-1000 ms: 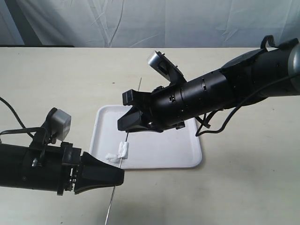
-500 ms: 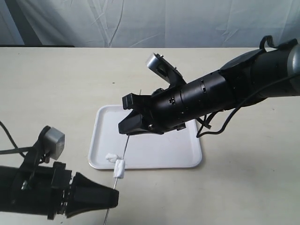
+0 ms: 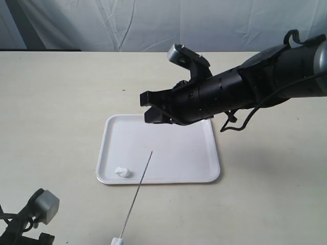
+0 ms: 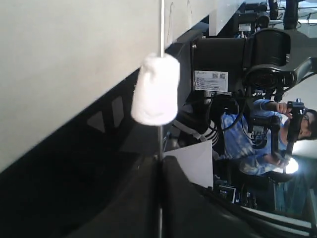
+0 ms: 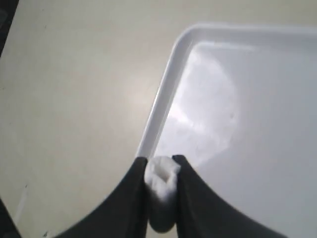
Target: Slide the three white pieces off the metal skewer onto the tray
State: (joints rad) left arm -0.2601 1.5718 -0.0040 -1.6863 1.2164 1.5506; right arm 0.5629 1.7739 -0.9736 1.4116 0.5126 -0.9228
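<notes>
- While my left pincer (image 4: pixel 161 171) is clamped tight on the skewer (image 3: pixel 133 204), the rod slants from above the tray (image 3: pixel 184 158), across its near rim and out toward my left arm.
- The last lump (image 4: pixel 155 89) is threaded on the skewer just ahead of that pincer, well outside the tray.
- My right pincer (image 5: pixel 159 163) hangs over the tray's far side, closed partway on the pinched lump (image 5: pixel 161 198).
- A loose lump (image 3: pixel 122 172) lies inside the tray's near left corner.
- My plan is to drop the pinched lump over the tray, then bring the skewer back above the tray before pushing the last lump off its free tip.
- The outside view cuts off my left pincer. I cannot tell whether the skewer's tip touches the tray.
</notes>
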